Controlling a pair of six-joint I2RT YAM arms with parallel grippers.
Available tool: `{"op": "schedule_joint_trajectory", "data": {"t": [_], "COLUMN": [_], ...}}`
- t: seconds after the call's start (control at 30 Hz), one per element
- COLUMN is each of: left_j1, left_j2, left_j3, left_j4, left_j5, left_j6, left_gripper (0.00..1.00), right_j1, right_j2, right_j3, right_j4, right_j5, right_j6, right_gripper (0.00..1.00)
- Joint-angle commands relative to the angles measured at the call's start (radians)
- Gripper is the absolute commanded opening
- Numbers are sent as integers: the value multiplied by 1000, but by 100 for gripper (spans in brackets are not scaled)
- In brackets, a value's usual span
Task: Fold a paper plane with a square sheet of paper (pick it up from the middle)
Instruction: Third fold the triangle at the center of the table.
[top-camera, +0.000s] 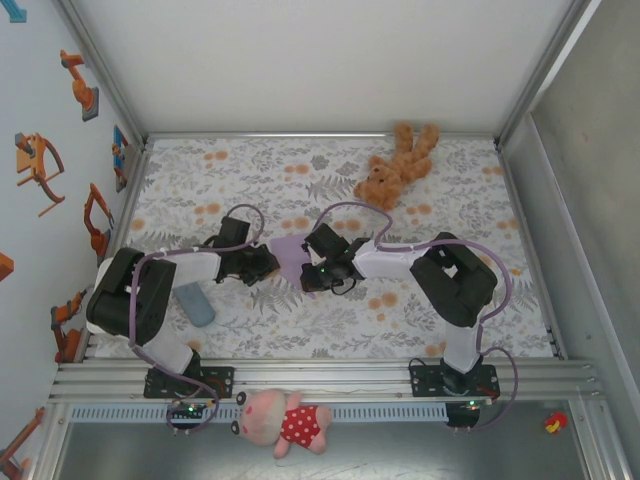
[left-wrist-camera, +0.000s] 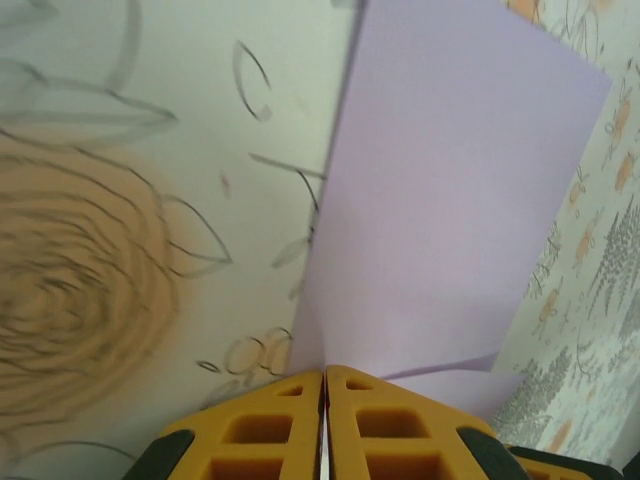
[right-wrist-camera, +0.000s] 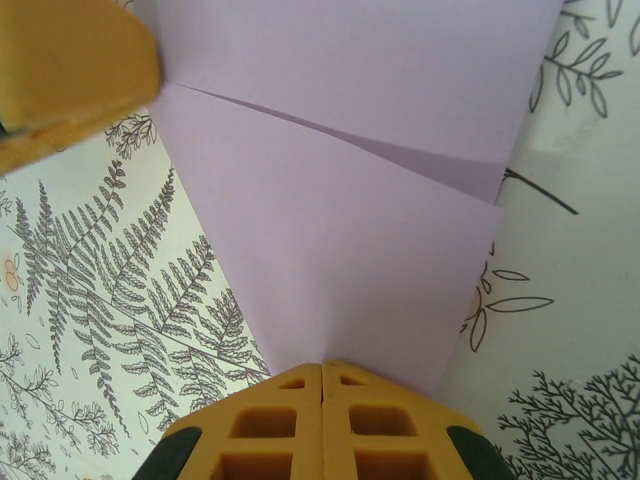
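1. You find the sheet of paper (top-camera: 290, 252) in the middle of the flowered table (top-camera: 250, 170), directly between the two grippers.
2. The left gripper (top-camera: 266, 263) meets the sheet from its left side. In the left wrist view its yellow fingers (left-wrist-camera: 260, 430) are pressed together, and the lilac paper goes in between their tips, so it is clamped on the sheet.
3. The right gripper (top-camera: 314, 272) meets the sheet from the opposite side. In the right wrist view its fingers (right-wrist-camera: 385, 425) are also pressed together, with the near edge of the paper pinched between them.
4. The sheet is not flat: you see two layers, one flap lying over the other with a thin gap between them.
5. A brown teddy bear (top-camera: 393, 168) lies near the far edge, well apart from the paper.
6. A grey-blue pad (top-camera: 196, 304) lies beside the left arm, and a pink toy pig (top-camera: 288, 422) lies below the front rail.
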Motion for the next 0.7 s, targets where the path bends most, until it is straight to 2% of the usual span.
{"op": "schedule_joint_trajectory", "data": {"t": [0.0,0.17,0.3,0.47,0.67], "left_j1": [37,25,-36,-132,-148], "left_j2": [-35,-160,-226,-159,-52], "left_j3": [-13,-26,-48,-49,-48], "left_j4": [-48,-17,16,82,150], "left_j5": [-86,-64,-48,-18,8], "left_j6": [60,25,-23,-80,-114], "left_gripper": [10,10,11,10,8], "right_j1": [-10,-14,-16,-26,-34], "right_j2": [66,50,50,54,49], "right_j3": [-44,-38,-34,-41,-56], "right_j4": [-119,-74,-40,-13,20], "right_j5": [60,27,-2,-28,-55], "right_j6": [20,48,54,53,50], "right_gripper": [0,0,0,1,0]}}
